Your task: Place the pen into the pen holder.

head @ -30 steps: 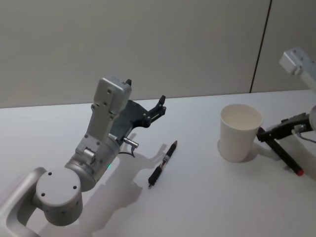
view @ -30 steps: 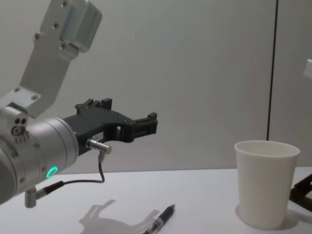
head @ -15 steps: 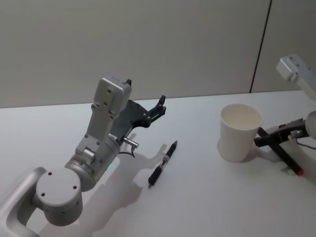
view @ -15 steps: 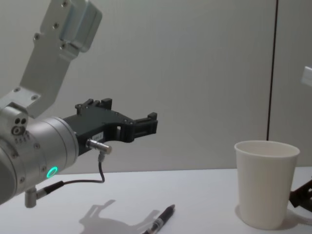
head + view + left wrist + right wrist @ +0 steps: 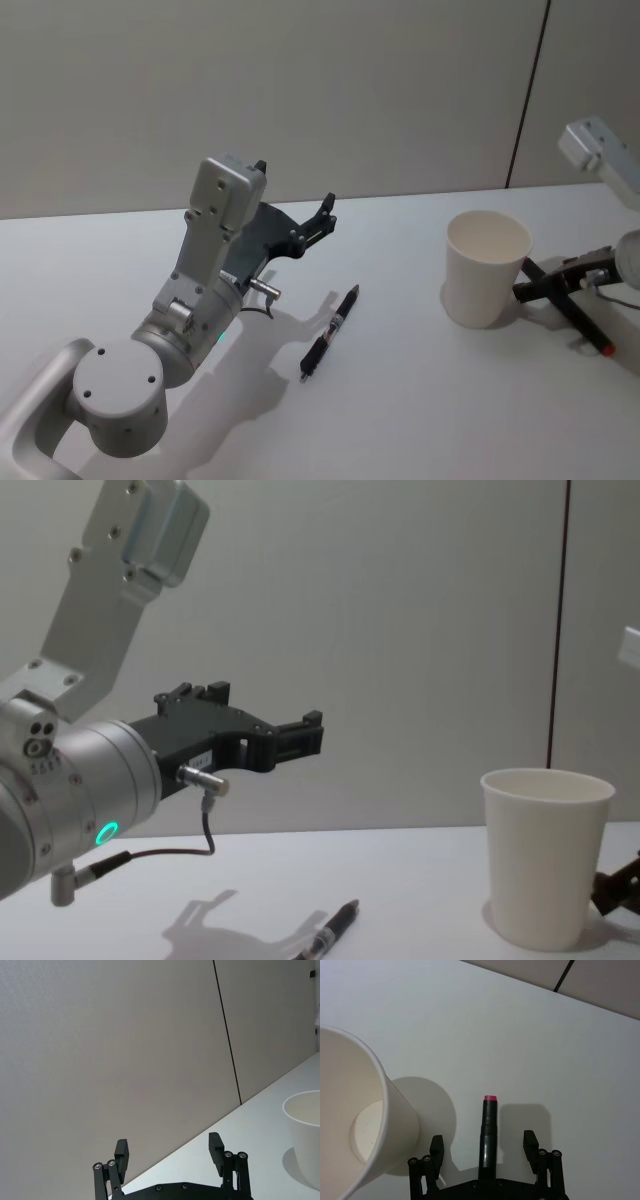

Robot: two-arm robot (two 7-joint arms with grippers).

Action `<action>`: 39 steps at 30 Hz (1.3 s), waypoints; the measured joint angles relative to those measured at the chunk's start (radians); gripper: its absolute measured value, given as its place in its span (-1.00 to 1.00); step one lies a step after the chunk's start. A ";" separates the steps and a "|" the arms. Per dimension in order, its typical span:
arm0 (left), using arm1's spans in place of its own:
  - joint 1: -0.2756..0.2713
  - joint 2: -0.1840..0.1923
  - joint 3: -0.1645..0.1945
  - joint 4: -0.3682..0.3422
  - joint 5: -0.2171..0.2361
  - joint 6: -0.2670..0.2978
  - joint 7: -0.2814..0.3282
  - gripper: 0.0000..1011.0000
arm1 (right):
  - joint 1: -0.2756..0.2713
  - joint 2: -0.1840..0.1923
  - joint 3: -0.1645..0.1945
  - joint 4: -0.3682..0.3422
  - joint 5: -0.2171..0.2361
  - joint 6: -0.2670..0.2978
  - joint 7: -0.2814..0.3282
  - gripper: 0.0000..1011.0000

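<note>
A black pen (image 5: 330,333) with a clear middle lies on the white table, in front of the raised left gripper (image 5: 312,224), which is open and holds nothing. It also shows low in the chest view as the black pen (image 5: 331,934). The pen holder, a white paper cup (image 5: 487,268), stands upright to the right. Just past the cup lies a second dark pen with a red end (image 5: 578,320). My right gripper (image 5: 483,1144) hangs open over that red-ended pen (image 5: 488,1130), one finger on each side, close beside the cup (image 5: 360,1160).
The bare white table (image 5: 420,420) stretches in front of both pens. A grey wall stands behind the table's far edge. The left arm's large joint (image 5: 60,790) looms at the chest view's left.
The right arm has shifted slightly to the left, and its gripper sits a little lower beside the cup. The left arm, both pens and the cup have not moved.
</note>
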 joint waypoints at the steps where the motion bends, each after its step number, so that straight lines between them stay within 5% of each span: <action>1: 0.000 0.000 0.000 0.000 0.000 0.000 0.000 0.98 | -0.001 -0.001 0.000 0.003 0.002 -0.001 -0.003 0.98; 18: 0.000 0.000 0.000 0.000 0.000 0.000 0.000 0.98 | -0.010 -0.008 0.005 0.023 0.031 -0.015 -0.031 0.96; 27: 0.000 0.000 0.000 0.000 0.000 0.000 0.000 0.98 | -0.012 -0.009 0.006 0.027 0.037 -0.018 -0.037 0.54; 39: 0.000 0.000 0.000 0.000 0.000 0.000 0.000 0.98 | -0.013 -0.010 0.007 0.029 0.040 -0.019 -0.042 0.28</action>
